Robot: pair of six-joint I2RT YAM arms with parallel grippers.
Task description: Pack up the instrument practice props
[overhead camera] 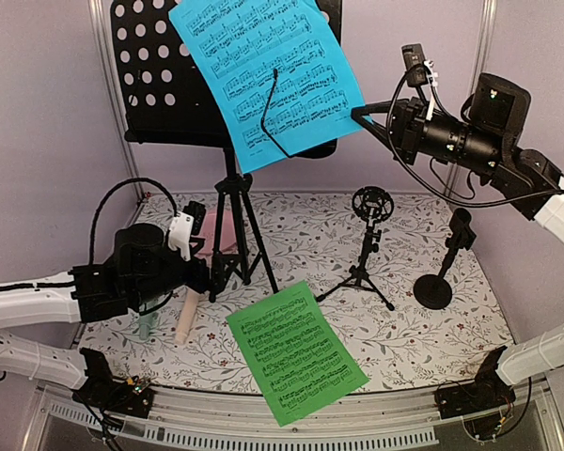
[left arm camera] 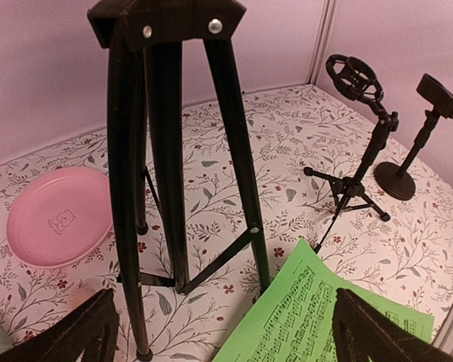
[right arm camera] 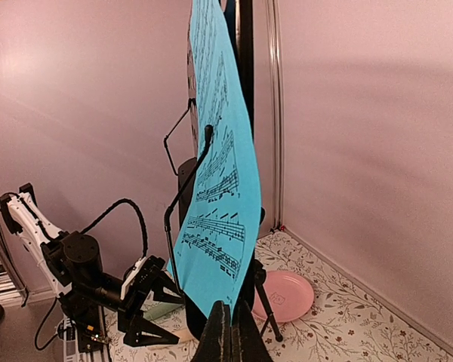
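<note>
Right gripper (overhead camera: 357, 112): pinching shut on the blue sheet (overhead camera: 263, 66) at its 3 o'clock edge.
Sheet's long axis: leaning from 11 to 5 o'clock against the stand (overhead camera: 150, 85).
Left gripper (overhead camera: 205, 274): gaping wide, holding nothing.

Pink round plate (left arm camera: 60, 219): lies flat on tablecloth, small bear emblem at centre, near left rear corner of table, close to wall.
Tablecloth (left arm camera: 287, 136): white, printed with grey leaf sprigs and small red flowers, covers tabletop.
Walls (overhead camera: 38, 113): plain lavender panels at rear and both sides.
Corner posts (overhead camera: 490, 38): metal, vertical, at panel joints.
Rail (overhead camera: 376, 429): light metal, ribbed, runs along near table edge.
</note>
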